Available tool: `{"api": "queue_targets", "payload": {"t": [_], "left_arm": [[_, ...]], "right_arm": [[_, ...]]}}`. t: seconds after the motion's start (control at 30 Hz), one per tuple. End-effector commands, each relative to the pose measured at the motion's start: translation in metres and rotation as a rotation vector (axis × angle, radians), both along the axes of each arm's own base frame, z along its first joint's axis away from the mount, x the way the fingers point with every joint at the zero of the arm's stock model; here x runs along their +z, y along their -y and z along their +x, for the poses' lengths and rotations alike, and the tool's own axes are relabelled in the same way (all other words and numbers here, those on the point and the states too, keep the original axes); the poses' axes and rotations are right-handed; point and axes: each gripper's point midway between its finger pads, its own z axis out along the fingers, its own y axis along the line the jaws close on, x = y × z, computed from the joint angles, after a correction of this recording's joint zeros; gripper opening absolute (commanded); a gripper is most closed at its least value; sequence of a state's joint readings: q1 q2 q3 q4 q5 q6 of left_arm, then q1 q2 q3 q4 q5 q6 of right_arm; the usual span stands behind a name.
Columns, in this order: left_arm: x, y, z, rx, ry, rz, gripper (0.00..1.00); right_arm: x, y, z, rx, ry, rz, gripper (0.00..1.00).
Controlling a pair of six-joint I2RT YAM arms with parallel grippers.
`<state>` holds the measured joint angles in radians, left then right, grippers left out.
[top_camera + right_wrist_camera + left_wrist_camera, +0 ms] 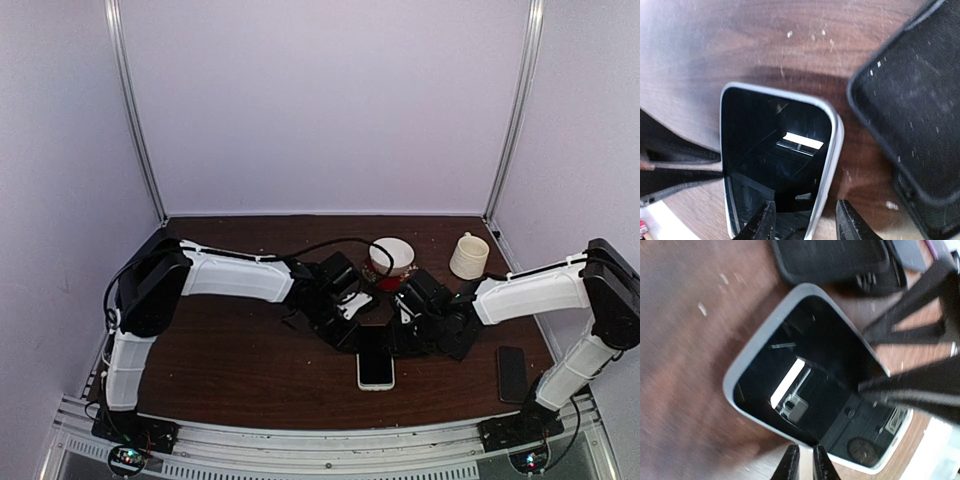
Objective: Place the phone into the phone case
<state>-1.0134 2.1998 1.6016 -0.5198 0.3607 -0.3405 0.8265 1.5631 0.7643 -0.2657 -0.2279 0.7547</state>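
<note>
phone [775, 150] cut off at the bottom edge.

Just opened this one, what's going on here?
Both arms reach in over the phone, which lies screen up on the table. It is at least partly in the phone case, the pale one around it. The right gripper has its fingers open astride one edge of the phone, one over the screen and one over the table. The left gripper sits at another edge, fingers almost together, with nothing visible between them.
</note>
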Motion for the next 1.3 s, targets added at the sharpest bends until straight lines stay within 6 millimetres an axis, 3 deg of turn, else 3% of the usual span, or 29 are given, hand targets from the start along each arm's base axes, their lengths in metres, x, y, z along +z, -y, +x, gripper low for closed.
{"api": "queue_targets", "payload": {"t": [0.0, 0.17, 0.37, 0.53, 0.67, 0.77, 0.87, 0.93, 0.97, 1.0, 1.07, 1.17, 1.27], "left_arm": [[-0.019, -0.011, -0.026, -0.026, 0.001, 0.070, 0.14], [0.027, -0.006, -0.015, -0.020, 0.086, -0.038, 0.15], [0.077, -0.040, 0.015, 0.100, 0.126, -0.107, 0.17], [0.089, -0.068, 0.021, 0.134, 0.184, -0.072, 0.19], [0.093, -0.077, 0.022, 0.146, 0.200, -0.063, 0.19], [0.096, -0.081, 0.021, 0.152, 0.207, -0.061, 0.19], [0.104, -0.086, 0.024, 0.159, 0.234, -0.065, 0.20], [0.110, -0.093, 0.027, 0.171, 0.255, -0.062, 0.20], [0.113, -0.098, 0.029, 0.182, 0.265, -0.057, 0.20], [0.118, -0.103, 0.032, 0.194, 0.277, -0.058, 0.20], [0.126, -0.114, 0.035, 0.221, 0.296, -0.061, 0.24], [0.140, -0.127, 0.039, 0.256, 0.342, -0.075, 0.34], [0.146, -0.134, 0.041, 0.270, 0.377, -0.071, 0.44]], "right_arm": [[0.005, 0.018, -0.011, 0.005, 0.026, -0.170, 0.45], [0.015, 0.024, -0.028, 0.001, 0.051, -0.283, 0.45], [0.007, 0.016, -0.050, -0.028, 0.016, -0.227, 0.40], [-0.015, 0.014, -0.061, -0.024, -0.017, -0.261, 0.38], [-0.030, 0.040, -0.066, -0.044, -0.052, -0.415, 0.37], [-0.019, 0.057, -0.065, -0.043, -0.043, -0.531, 0.37], [0.009, 0.055, -0.056, -0.019, 0.030, -0.593, 0.38], [0.024, 0.045, -0.050, 0.002, 0.067, -0.606, 0.44], [0.033, 0.034, -0.046, 0.010, 0.089, -0.591, 0.52], [0.038, 0.026, -0.043, 0.016, 0.103, -0.576, 0.71], [0.045, 0.007, -0.036, 0.009, 0.128, -0.514, 0.98], [0.047, -0.020, -0.027, -0.027, 0.147, -0.409, 0.99], [0.039, -0.025, -0.020, -0.082, 0.140, -0.408, 0.99]]}}
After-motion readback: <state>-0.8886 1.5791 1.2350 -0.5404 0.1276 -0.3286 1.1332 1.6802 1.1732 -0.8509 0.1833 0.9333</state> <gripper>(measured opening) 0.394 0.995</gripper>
